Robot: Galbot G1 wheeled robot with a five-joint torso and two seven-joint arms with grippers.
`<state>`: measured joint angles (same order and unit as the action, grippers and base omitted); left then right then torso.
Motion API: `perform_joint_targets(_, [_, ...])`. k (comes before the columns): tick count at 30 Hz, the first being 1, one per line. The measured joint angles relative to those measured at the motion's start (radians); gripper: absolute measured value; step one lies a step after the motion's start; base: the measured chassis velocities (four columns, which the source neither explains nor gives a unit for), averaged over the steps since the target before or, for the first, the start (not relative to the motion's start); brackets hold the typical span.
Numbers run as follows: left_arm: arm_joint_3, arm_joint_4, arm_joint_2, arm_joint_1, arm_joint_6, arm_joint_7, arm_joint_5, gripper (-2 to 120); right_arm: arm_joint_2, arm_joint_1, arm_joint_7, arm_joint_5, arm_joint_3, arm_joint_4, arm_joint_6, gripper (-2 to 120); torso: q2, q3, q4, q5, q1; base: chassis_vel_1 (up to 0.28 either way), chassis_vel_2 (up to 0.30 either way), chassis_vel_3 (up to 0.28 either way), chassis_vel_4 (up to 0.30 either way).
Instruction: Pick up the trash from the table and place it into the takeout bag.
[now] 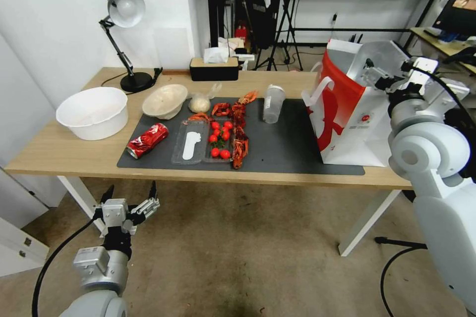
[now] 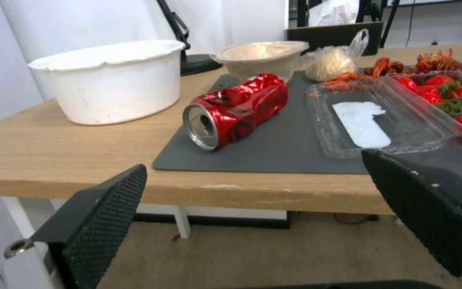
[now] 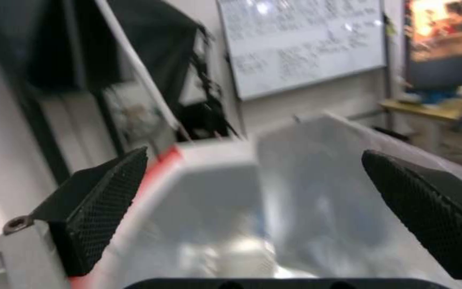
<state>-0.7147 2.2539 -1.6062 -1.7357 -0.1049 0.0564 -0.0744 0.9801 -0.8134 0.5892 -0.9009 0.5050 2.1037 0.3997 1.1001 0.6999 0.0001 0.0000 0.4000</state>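
Observation:
On the table (image 1: pixel 64 153), the dark grey mat (image 1: pixel 292 148) carries the trash: a crushed red can (image 1: pixel 147 140) (image 2: pixel 236 109) at its left end, a shallow beige bowl (image 1: pixel 164 100) (image 2: pixel 263 56), a knotted clear bag (image 1: pixel 200 103) (image 2: pixel 331 61) and a clear plastic cup (image 1: pixel 273 103). The takeout bag (image 1: pixel 347 109) (image 3: pixel 209 200) stands upright at the right end, mouth open. My left gripper (image 1: pixel 130 190) (image 2: pixel 253 160) is open in front of the table's front edge, facing the can. Above the bag's mouth, my right gripper (image 1: pixel 377 75) (image 3: pixel 253 156) is open and holds nothing.
A white tub (image 1: pixel 92 111) and a desk lamp (image 1: pixel 124 34) stand at the table's left. A black tissue box (image 1: pixel 214 67) sits at the back. A clear tray with tomatoes (image 1: pixel 219 141) and red crayfish (image 1: pixel 239 129) lie mid-mat. Tripods stand behind.

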Motion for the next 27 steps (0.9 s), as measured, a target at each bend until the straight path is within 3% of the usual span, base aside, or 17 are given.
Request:
perform_joint_targets(5, [0.000,0.000,0.000,0.000,0.000,0.000,0.000,100,-0.010,-0.012,-0.071,-0.012,0.009,0.043,-0.069,100,0.000,0.000,0.0000,0.0000,0.000,0.000,0.000,0.000,0.000])
perform_joint_targets(9, [0.000,-0.001,0.000,-0.001,0.002,0.002,-0.001,100,-0.035,-0.075,-0.190,-0.015,0.027,0.113,-0.156,100,0.000,0.000,0.0000,-0.0001,0.000,0.000,0.000,0.000,0.000])
perform_joint_targets(14, [0.000,-0.004,0.000,0.003,0.002,0.003,-0.004,100,-0.053,-0.212,-0.326,0.014,0.030,0.209,-0.237,100,0.000,0.000,-0.0001,0.0000,0.000,0.000,0.000,0.000,0.000])
perform_joint_targets(17, [0.002,-0.007,0.001,0.005,0.003,0.004,-0.005,100,-0.053,-0.343,-0.398,0.099,0.018,0.254,-0.283,100,0.000,0.000,-0.0003,-0.0001,0.000,0.000,0.000,0.000,0.000])
perform_joint_targets(27, [0.008,-0.013,0.019,0.015,0.001,0.006,-0.010,100,-0.006,-0.539,-0.434,0.320,-0.031,0.266,-0.367,100,0.000,0.000,0.0000,-0.0001,0.000,0.000,0.000,0.000,0.000])
